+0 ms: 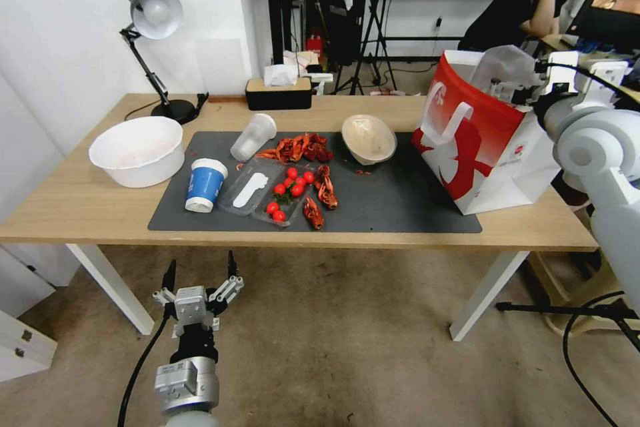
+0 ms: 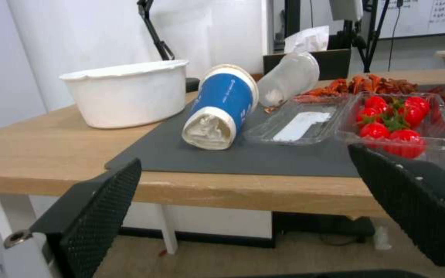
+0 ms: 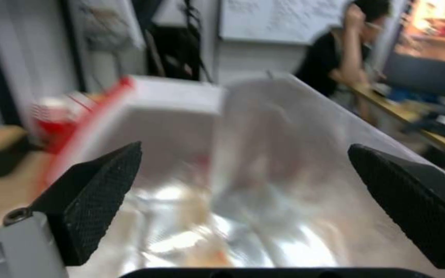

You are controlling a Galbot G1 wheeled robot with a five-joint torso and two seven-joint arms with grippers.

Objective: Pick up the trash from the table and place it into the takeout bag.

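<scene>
On the table (image 1: 87, 207), as the head view shows it, a dark grey mat (image 1: 400, 207) carries most of the litter. The blue cup (image 1: 204, 185) with its white lid lies on its side near the mat's left end, and the translucent cup (image 1: 253, 137) lies tilted just behind it. Beside them is a clear tray (image 1: 263, 190) with small tomatoes (image 1: 291, 188), and red crayfish shells (image 1: 301, 147) lie around it. The beige paper bowl (image 1: 369, 139) sits tilted farther right. A white bowl (image 1: 138, 150) stands on the bare wood at the left, with a desk lamp (image 1: 152, 20) behind it. The takeout bag (image 1: 480, 147) stands at the right end of the mat, its mouth open upward. The left gripper (image 1: 200, 269) is in front of the table's front edge with its fingers spread wide and nothing between them. The right arm reaches over the bag; the right gripper (image 1: 517, 88) is at the bag's mouth.

In the left wrist view, the left gripper (image 2: 248, 189) is wide open and empty, level with the table edge. Beyond it are the blue cup (image 2: 223, 105), the white bowl (image 2: 127, 92) and the tomatoes (image 2: 395, 119).

In the right wrist view, the right gripper (image 3: 243, 185) is also spread wide and holds nothing. Between its fingers is the silvery lining of the takeout bag (image 3: 264, 185), blurred.
</scene>
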